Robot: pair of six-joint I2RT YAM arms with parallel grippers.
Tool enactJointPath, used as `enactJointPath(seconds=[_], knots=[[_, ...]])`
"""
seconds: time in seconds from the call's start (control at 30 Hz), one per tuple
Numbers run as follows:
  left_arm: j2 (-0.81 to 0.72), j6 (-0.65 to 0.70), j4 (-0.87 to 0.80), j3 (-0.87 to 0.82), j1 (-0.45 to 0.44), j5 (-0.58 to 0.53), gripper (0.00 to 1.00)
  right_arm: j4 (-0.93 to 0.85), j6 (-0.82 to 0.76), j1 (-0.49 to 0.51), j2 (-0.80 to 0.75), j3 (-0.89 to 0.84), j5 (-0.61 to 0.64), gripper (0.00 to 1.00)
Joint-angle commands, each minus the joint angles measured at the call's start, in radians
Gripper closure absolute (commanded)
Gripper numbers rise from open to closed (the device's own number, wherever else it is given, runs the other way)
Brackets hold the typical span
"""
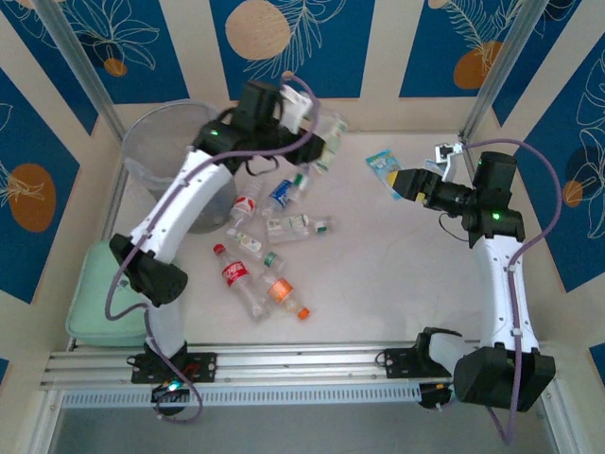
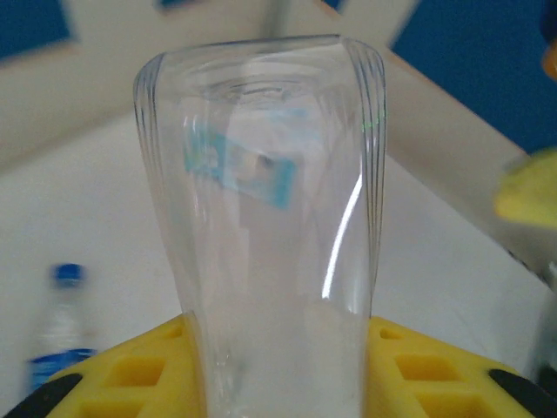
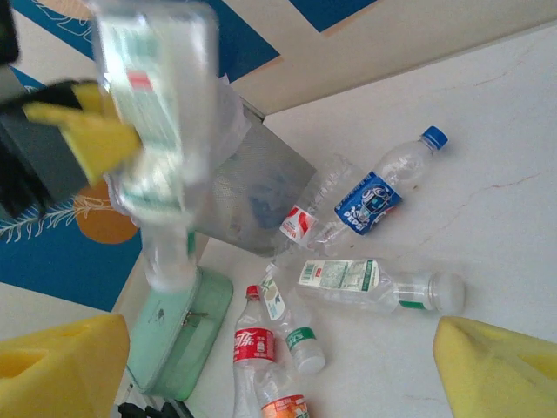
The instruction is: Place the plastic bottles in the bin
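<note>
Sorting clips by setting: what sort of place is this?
Probably a robot lab cell: left arm and right arm bolted to a metal rail, printed blue panels walling a white table, bottles strewn beside a bin.

The bin (image 1: 165,151) stands in the table's (image 1: 378,274) far left corner, the green case before it along the left edge. The bottles (image 1: 234,274) lie right of both, mid-table. A packet (image 1: 382,166) lies by the far edge.

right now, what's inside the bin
The bin shows bare grey inner wall on its left; the left arm covers its right side, so anything there is hidden.
</note>
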Motion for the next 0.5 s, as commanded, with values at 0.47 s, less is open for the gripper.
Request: enactJointPath(seconds=[0.47], knots=[[-0.124, 0.005, 0.083, -0.022, 0.495, -0.325, 1.0, 0.016, 0.031, 0.062, 0.054, -0.003, 0.067, 0.1]])
